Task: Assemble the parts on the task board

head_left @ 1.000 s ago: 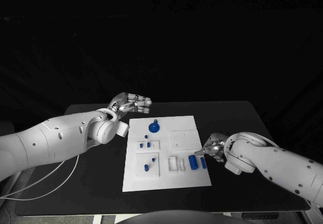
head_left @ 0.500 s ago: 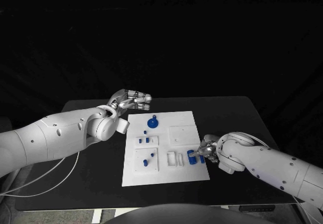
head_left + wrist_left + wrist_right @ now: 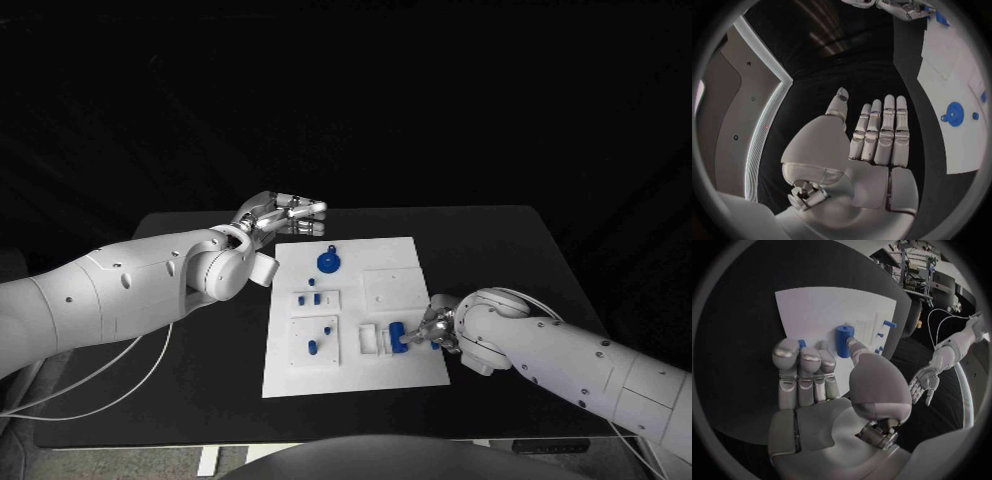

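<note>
- Head view: board (image 3: 389,375) lying mid-table, carrying a round blue part (image 3: 329,263) near its far end and small blue parts (image 3: 310,299) in the raised blocks. Right hand (image 3: 430,331) reaching over the board's right edge, fingers curling about a blue cylinder (image 3: 395,332). Left hand (image 3: 281,216) hovering off the far left corner, holding nothing.
- Left wrist view: left hand (image 3: 873,135) stretching flat, fingers straight and side by side, empty; board (image 3: 957,80) lying beyond.
- Right wrist view: right hand (image 3: 826,385) touching the cylinder (image 3: 842,340) with its thumb; cylinder lying on its side on the board (image 3: 826,307). Firm grip: cannot tell.
</note>
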`<action>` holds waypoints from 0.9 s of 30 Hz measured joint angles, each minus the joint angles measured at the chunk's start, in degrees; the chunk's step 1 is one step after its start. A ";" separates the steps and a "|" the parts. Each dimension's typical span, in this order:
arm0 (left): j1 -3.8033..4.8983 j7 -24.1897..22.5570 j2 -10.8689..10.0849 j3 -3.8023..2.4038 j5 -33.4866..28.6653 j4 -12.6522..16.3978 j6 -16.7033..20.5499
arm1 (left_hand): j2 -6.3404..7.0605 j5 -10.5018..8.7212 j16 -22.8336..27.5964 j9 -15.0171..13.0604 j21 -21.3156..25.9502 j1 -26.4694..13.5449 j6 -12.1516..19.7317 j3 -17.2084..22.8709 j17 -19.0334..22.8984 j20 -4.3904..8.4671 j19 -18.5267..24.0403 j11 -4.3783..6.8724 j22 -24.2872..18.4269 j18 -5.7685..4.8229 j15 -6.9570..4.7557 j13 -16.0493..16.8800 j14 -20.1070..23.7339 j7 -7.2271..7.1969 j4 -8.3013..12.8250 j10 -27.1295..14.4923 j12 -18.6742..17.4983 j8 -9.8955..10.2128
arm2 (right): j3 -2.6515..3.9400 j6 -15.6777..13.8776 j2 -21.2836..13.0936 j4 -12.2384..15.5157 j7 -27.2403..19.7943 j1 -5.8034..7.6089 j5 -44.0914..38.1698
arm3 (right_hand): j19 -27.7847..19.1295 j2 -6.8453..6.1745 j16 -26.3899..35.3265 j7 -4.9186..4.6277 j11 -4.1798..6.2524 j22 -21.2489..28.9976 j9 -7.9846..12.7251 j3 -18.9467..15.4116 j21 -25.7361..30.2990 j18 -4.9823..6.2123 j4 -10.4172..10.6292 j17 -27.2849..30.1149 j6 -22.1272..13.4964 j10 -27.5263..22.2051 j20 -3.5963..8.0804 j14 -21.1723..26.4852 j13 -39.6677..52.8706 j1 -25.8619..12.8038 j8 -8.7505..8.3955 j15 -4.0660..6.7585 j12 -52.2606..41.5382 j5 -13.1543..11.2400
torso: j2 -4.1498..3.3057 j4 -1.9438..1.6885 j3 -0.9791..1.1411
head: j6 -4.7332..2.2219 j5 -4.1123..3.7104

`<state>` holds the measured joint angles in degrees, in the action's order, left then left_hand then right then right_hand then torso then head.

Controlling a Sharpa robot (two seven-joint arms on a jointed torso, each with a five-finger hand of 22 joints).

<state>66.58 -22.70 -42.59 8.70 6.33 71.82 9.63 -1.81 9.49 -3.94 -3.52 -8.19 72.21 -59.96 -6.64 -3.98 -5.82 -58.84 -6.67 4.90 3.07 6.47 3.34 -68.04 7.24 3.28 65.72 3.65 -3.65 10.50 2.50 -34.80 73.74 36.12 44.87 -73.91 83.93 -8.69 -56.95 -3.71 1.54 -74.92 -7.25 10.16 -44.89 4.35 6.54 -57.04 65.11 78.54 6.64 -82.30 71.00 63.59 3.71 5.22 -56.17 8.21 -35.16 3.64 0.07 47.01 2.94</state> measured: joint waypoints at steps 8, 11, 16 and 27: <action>0.00 -0.04 -0.11 0.00 -0.51 0.06 -1.30 | 0.00 0.00 0.00 0.00 0.21 0.00 0.00 0.01 0.00 -0.20 0.20 0.00 -0.11 0.01 0.19 0.00 0.19 0.00 -0.31 0.00 0.00 0.00 | -0.06 -0.18 2.34 -2.34 -0.52 0.31 -0.44 | 0.00 0.00 0.66 -0.29 -0.02 0.00 -0.07 -0.03 0.51 -0.01 0.02 0.18 -0.26 -0.43 0.00 0.00 -0.57 0.00 0.38 -0.01 0.73 0.00 | 0.01 0.01 -0.04 | 0.09 0.15; 0.00 -0.04 -0.13 0.00 -0.58 0.08 -1.67 | 0.00 0.00 0.00 0.00 0.21 0.00 0.20 0.17 0.00 -0.20 0.20 -0.21 -0.11 0.00 0.19 0.00 0.19 0.20 -0.47 -0.20 0.00 0.00 | -0.29 -0.40 3.14 -2.55 -0.72 0.40 -0.46 | 0.00 0.00 0.66 -0.34 -0.02 0.00 -0.07 -0.03 0.51 0.00 0.02 0.11 -0.31 -0.43 0.00 0.01 -0.57 0.00 0.29 -0.01 0.73 0.00 | 0.01 -0.01 -0.04 | 0.10 0.14; -0.01 -0.02 -0.22 0.00 -0.63 0.10 -2.12 | 0.00 0.00 0.00 0.00 0.21 0.00 0.20 0.17 0.00 -0.20 0.20 -0.20 -0.11 0.00 0.19 0.00 0.19 0.20 -0.47 -0.20 0.00 0.00 | -0.95 -0.94 3.91 -2.55 -0.92 0.57 -0.44 | 0.00 0.00 0.83 -0.43 -0.08 0.01 -0.07 -0.11 0.51 -0.02 -0.21 -0.17 -0.40 -0.49 0.00 -0.10 -0.57 0.00 0.25 -0.13 0.73 0.00 | -0.01 -0.04 -0.07 | 0.15 0.14; -0.01 0.13 -0.39 0.00 -0.47 0.19 -2.92 | 0.00 0.00 0.00 0.00 0.44 0.00 0.20 0.17 0.01 -0.20 0.20 -0.41 -0.16 0.01 0.39 0.00 0.39 0.20 -0.47 -0.41 0.00 0.00 | -2.07 -1.48 5.32 -3.39 -1.56 0.87 -0.50 | 0.00 0.28 0.98 -0.54 -0.24 0.01 -3.44 2.70 0.75 -0.03 -6.15 -0.93 -0.36 -0.63 0.00 -0.19 -0.71 0.25 0.22 -0.22 0.73 0.26 | -0.01 0.03 -0.13 | 0.05 0.14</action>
<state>66.58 -22.57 -42.97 8.70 5.85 72.02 6.71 -1.81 9.49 -3.94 -3.52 -7.74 72.22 -59.76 -6.47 -3.98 -6.02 -58.65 -7.08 4.75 3.08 6.86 3.34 -67.65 7.45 2.81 65.31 3.65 -3.65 8.43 1.01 -29.48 70.35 34.56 45.74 -74.41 83.93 -8.41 -55.97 -4.25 1.31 -74.91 -10.69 12.86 -44.14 4.33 0.39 -57.98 64.75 77.92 6.64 -82.49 70.29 63.84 3.93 5.00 -55.45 8.47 -35.17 3.66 -0.06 47.06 3.08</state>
